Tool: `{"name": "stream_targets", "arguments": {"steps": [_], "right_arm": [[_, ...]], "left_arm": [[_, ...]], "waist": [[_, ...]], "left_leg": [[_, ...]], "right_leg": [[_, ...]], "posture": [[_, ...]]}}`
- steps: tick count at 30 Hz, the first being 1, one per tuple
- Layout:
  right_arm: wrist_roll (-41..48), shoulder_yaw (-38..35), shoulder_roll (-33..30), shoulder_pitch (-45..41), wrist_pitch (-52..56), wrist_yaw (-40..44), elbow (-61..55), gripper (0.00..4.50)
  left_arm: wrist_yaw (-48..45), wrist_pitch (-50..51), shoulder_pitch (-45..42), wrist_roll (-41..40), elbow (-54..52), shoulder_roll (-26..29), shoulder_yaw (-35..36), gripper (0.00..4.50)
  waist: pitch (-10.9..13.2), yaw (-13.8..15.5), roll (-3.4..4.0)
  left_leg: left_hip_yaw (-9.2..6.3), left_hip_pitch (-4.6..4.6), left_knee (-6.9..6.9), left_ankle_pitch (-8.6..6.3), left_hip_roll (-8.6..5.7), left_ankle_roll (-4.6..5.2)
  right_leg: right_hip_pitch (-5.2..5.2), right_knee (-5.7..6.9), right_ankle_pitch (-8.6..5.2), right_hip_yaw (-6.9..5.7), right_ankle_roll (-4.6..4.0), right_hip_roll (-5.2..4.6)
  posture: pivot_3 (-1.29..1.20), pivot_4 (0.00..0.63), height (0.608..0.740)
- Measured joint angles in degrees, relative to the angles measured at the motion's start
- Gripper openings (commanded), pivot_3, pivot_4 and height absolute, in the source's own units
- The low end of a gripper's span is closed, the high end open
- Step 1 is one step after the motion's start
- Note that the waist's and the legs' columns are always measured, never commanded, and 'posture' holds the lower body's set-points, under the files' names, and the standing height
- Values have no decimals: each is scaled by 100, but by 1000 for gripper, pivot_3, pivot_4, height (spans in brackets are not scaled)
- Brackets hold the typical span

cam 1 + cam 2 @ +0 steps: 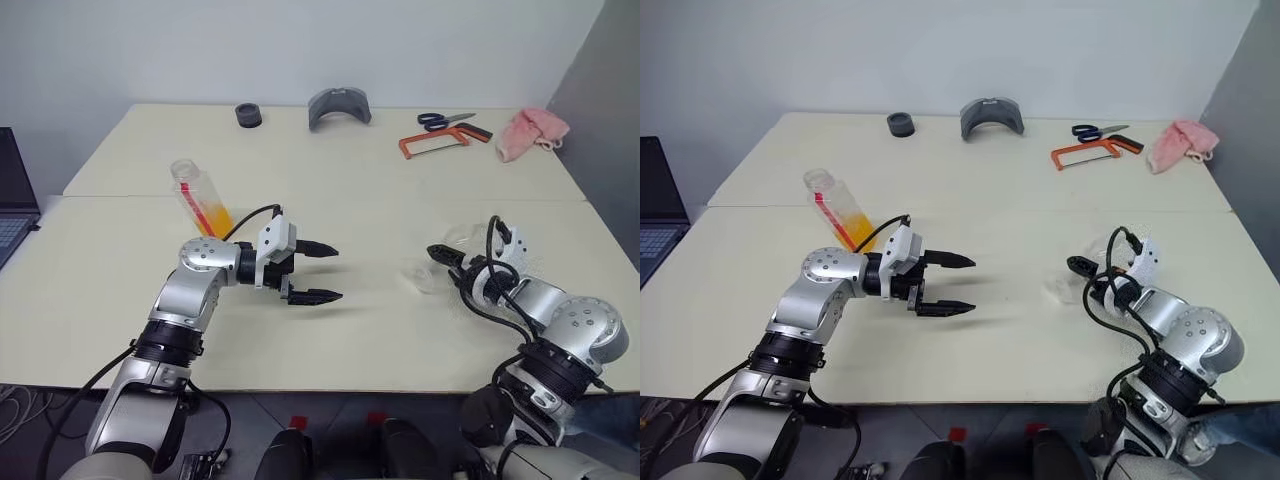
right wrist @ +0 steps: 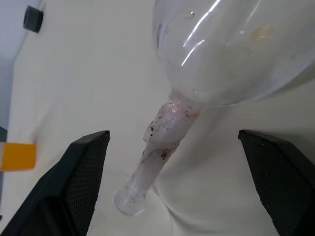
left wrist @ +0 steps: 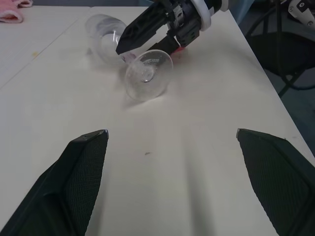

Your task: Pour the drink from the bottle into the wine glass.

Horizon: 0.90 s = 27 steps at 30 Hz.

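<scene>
Wine glass [image 3: 133, 64] lies toppled, foot toward left gripper [image 1: 312, 271].

A pale cream table [image 1: 330, 170] takes up most of the frame. Left of centre, the left gripper [image 1: 318, 272] hangs well above the surface with its two black fingers spread apart, pointing toward the right of the frame. Behind its arm, in the left middle, the bottle [image 1: 198, 196] stands upright, with the orange drink [image 1: 215, 217] gathered in its lower end. At right, the right gripper [image 1: 450, 262] is at the wine glass [image 1: 428, 272], which seems to lie on its side, though the clear glass is hard to read. Along the top edge sit a dark small cylinder [image 1: 248, 115], a grey curved object [image 1: 339, 106], scissors [image 1: 445, 119], an orange-framed hacksaw [image 1: 446, 141] and a pink cloth [image 1: 530, 132]. A laptop [image 1: 14, 195] shows at the far left.
</scene>
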Motion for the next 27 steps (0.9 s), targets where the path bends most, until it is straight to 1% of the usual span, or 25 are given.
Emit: {"name": "stream_targets", "arguments": {"steps": [2, 4, 6, 11, 12, 13, 16, 18, 19, 20, 24, 27], "right_arm": [[-4, -191, 82, -85, -50, -62, 99, 3898], [-6, -323, 114, -134, -55, -103, 185, 3235], [-5, -414, 195, -161, -47, -115, 284, 2452], [6, -473, 321, -305, -52, -141, 355, 658], [60, -527, 350, -338, -47, -119, 385, 363], [119, -519, 400, -391, -47, -108, 391, 163], [127, -464, 373, -386, -112, -105, 405, 141], [133, -115, 259, -247, -337, 14, 359, 141], [107, 245, 148, -90, -588, 120, 268, 141], [13, 757, -41, 151, -979, 302, 158, 141], [-784, 2546, -566, 979, -3002, 830, -99, 141], [-1303, 3518, -780, 1517, -4213, 1119, -131, 141]], "left_arm": [[0, -3, 0, 2, 0, 0, 0, 4500], [1, -6, 0, 3, 0, 0, 0, 4500], [2, -15, 0, 5, 0, 0, 0, 4500], [4, -29, 1, 7, 0, 0, 0, 4500], [4, -30, 2, 7, 0, 0, 0, 4500], [4, -36, 2, 8, 0, -2, 0, 4500], [4, -56, 10, 8, 17, -2, 0, 4500], [6, -74, 25, 10, 34, 4, 1, 4500], [8, -87, 34, 10, 44, 3, 1, 4500], [10, -110, 50, 11, 50, 5, 1, 4500], [20, -151, 110, 11, 73, 9, 5, 4500], [69, -153, 111, 10, 73, 0, 7, 4500]], "waist": [[0, -12, 0], [0, -14, 1], [0, -15, 2], [1, -13, 2], [1, -13, 2], [1, -14, 3], [2, -9, 5], [3, -7, 6], [3, -7, 7], [3, -8, 7], [3, -24, 7], [3, -26, 7]], "left_leg": [[0, 2, -3, 0, 1, 0], [2, 2, -5, 0, 1, 0], [4, 0, -8, 0, 1, 0], [5, -5, -9, 0, 2, 0], [5, -5, -10, 0, 2, 0], [5, -4, -10, 0, 2, 0], [5, -12, -10, 0, 2, 0], [8, -15, -10, 0, 1, 0], [9, -16, -10, 0, 1, 0], [9, -18, -11, 0, -1, 0], [17, -22, -14, 0, -4, 0], [18, -21, -13, 0, -1, 0]], "right_leg": [[0, 1, 0, 0, 0, 0], [-1, 0, 0, 1, -1, 0], [-5, 0, 0, 3, -1, 0], [-13, 1, 0, 7, -1, -3], [-14, 1, 0, 8, -1, -4], [-15, 2, 0, 10, -1, -4], [-19, 1, 0, 7, -1, -6], [-21, 0, 0, 9, -1, -10], [-22, -1, 0, 10, -1, -11], [-24, -4, 0, 9, -1, -11], [-32, -5, -1, 11, 0, -7], [-34, -3, -1, 11, 0, -3]], "posture": [[0, 150, 740], [0, 150, 740], [0, 150, 740], [0, 150, 740], [0, 150, 740], [0, 150, 740], [0, 150, 740], [0, 150, 740], [0, 150, 740], [0, 150, 740], [0, 150, 740], [0, 150, 740]]}}
